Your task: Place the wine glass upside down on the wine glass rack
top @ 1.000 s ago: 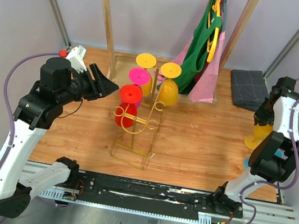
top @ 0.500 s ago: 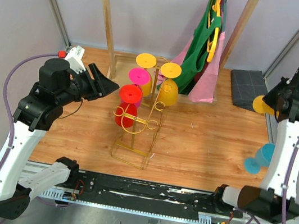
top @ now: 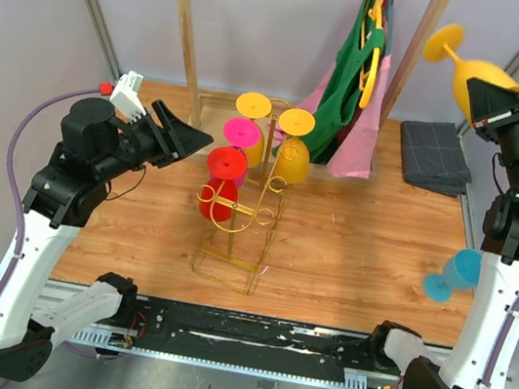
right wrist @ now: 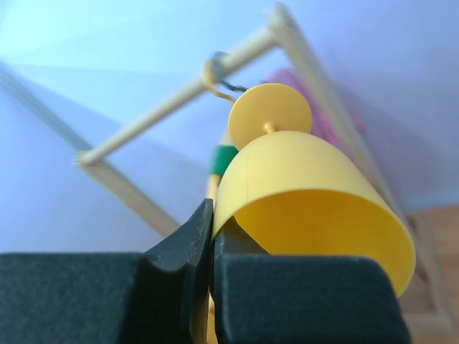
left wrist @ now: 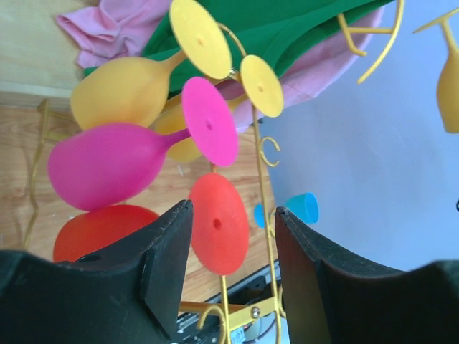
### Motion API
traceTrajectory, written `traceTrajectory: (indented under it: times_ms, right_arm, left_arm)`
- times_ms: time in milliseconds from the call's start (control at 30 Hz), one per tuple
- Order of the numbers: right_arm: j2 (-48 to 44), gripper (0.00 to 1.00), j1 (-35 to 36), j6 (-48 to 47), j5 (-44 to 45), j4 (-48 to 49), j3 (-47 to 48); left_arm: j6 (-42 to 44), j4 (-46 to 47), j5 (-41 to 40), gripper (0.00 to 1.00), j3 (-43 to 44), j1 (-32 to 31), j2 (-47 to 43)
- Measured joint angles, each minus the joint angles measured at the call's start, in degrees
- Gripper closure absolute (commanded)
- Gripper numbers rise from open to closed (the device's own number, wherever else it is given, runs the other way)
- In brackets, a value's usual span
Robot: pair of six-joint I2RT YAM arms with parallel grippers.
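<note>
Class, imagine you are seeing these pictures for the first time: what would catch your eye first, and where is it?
A yellow plastic wine glass is held high at the far right, its rim pinched in the shut right gripper. At the middle of the table, a thin gold wire rack carries red, pink and two yellow glasses, feet up. The left gripper hangs open beside it, empty.

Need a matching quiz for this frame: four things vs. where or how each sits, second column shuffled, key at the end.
Things:
1. red plastic wine glass
2. blue plastic wine glass
3. dark grey folded cloth
4. right gripper

Places or states:
a. shut on the rim of a yellow plastic wine glass, raised high
b. far right corner of the wooden table
c. hung foot-up on the thin gold wire wine glass rack
d. near the table's right edge

Pairs: 1-c, 2-d, 3-b, 4-a
</note>
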Motion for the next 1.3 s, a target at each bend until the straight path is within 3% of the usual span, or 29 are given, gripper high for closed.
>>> traceTrajectory:
  times_ms: [233,433,567,733,933,1300]
  right_arm:
    - [1.2,0.99,3.5,18.3,-10.2,29.4,-0.8]
    - [8.8,0.99,5.6,38.3,-15.2,58.3,-1.2]
    - [16.0,0.99,8.3,49.5,-17.0,72.1,-0.8]
    - [19.8,0.99,11.8,56.3,-19.6,80.5,-1.8]
    - [21.6,0.99,17.5,61.9,-21.9,93.4,-2.2]
    - [23.5,0.99,25.6,62.4,-29.6,98.9,-6.9]
  left_arm:
    - [-4.9,6.9,3.6,0.45,-0.4,0.0,0.0]
    - [-11.1,16.9,9.5,0.44,-2.3,0.0,1.1]
    - [-17.4,27.3,14.6,0.44,-4.7,0.0,2.8]
    - [-30.5,48.1,22.3,0.44,-10.6,0.0,6.0]
    - [-43.4,66.7,27.7,0.44,-11.3,0.0,11.2]
    - [-69.0,104.7,28.5,0.44,-12.3,-0.1,19.3]
